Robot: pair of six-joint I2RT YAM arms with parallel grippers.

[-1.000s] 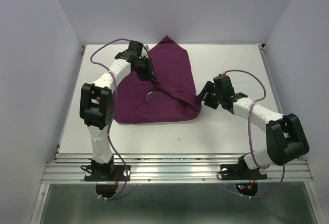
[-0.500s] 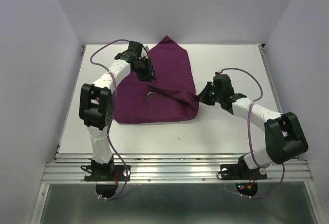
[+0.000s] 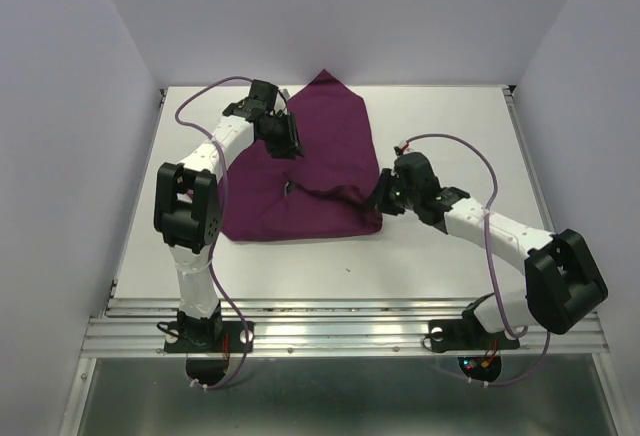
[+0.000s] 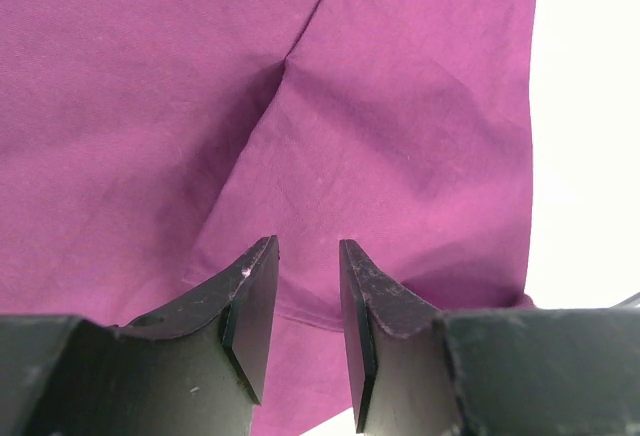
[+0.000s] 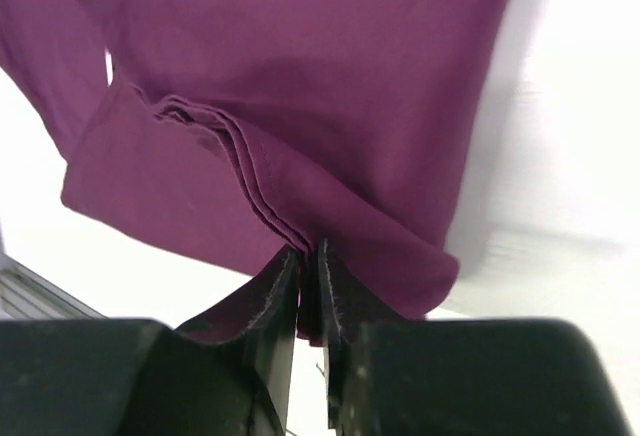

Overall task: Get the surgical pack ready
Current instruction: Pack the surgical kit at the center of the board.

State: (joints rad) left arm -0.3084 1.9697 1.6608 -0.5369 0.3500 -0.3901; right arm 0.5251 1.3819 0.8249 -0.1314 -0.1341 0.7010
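We see the dark purple cloth [image 3: 335,146] lying bunched and folded on the white table [image 3: 450,116], left of centre and reaching toward the far edge. Our right pincer [image 5: 308,291] is clenched on a stack of folded layers at the cloth's near right corner, its jaws almost meeting with the fabric pinched between them. Our left pincer [image 4: 305,326] hangs over the far left part of the cloth, released, its jaws parted with only flat fabric showing in the gap.
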